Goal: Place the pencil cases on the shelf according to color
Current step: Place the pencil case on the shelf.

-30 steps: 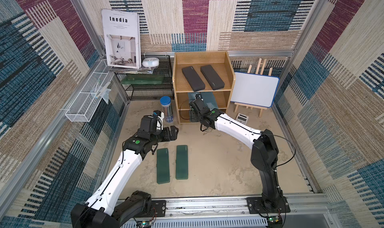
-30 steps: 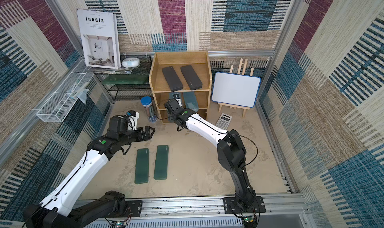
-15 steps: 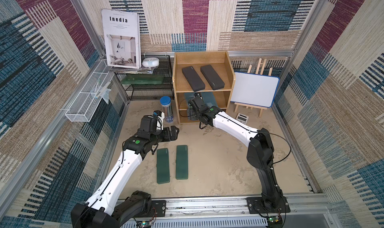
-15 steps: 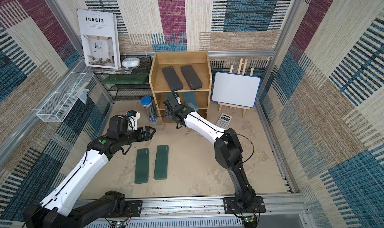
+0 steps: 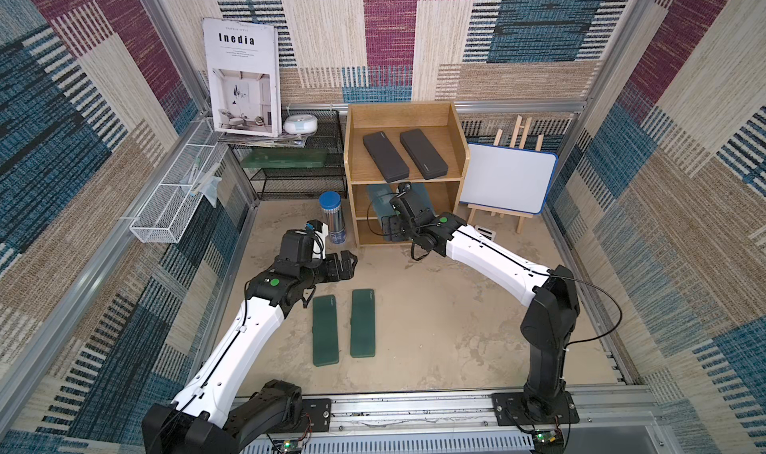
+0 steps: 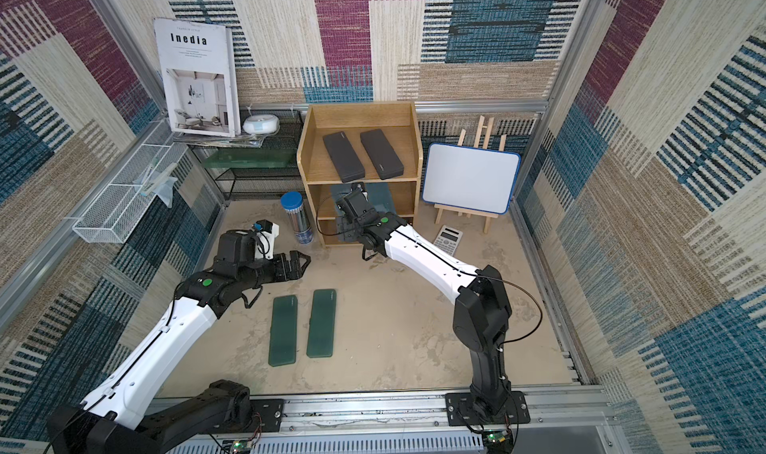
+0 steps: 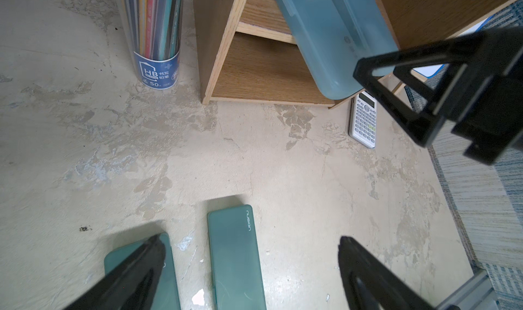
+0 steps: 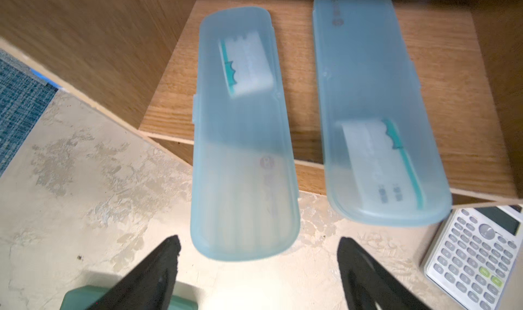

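Right hand (image 8: 259, 242) has spread, leaving the blue case (image 8: 243, 141) on the shelf (image 8: 297, 68). 2 green cases (image 5: 363, 323) on the counter (image 5: 435, 307) point at the shelf, nearest the spread left hand (image 7: 251, 239).

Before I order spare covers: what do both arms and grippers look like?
The left arm and right arm match: white shells on long links, black joints and bases, a green dot near each wrist, a thin black cable looping outside. The left gripper and right gripper are black, triangular-framed.

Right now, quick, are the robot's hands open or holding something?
Left gripper: open, holding nothing.
Right gripper: open, holding nothing, right by a light blue pencil case.
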### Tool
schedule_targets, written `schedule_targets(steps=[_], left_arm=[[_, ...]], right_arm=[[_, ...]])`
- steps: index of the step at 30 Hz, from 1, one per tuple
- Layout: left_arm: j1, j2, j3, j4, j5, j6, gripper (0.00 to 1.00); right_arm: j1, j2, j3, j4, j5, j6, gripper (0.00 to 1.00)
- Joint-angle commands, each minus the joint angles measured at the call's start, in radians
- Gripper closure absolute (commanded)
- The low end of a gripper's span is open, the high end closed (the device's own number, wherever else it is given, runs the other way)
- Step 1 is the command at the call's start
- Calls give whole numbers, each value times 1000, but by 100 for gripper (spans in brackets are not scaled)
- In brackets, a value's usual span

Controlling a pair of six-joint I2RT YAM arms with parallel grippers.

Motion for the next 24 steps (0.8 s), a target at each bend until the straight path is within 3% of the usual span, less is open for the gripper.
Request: schedule_targets(steps=[1,4,8,12,15,24], left_arm=[[2,1,2,8,0,4,1],[2,2,1,8,-1,6,1],[2,2,2,9,-3,4,0],[2,3,3,8,-7,5,0],[2,4,1,6,-9,8,0],[2,11,5,2,-15,11,0]], right_arm=[[5,-70,-79,38,-50,-10,12],[11,-155,-191,86,-77,-1,21],[12,-249,-339,166,-129,13,42],[12,-255,-411,228,-150,21,59],[12,-196,-375,228,-126,31,64],[-7,45,-101,210,-104,-6,66]])
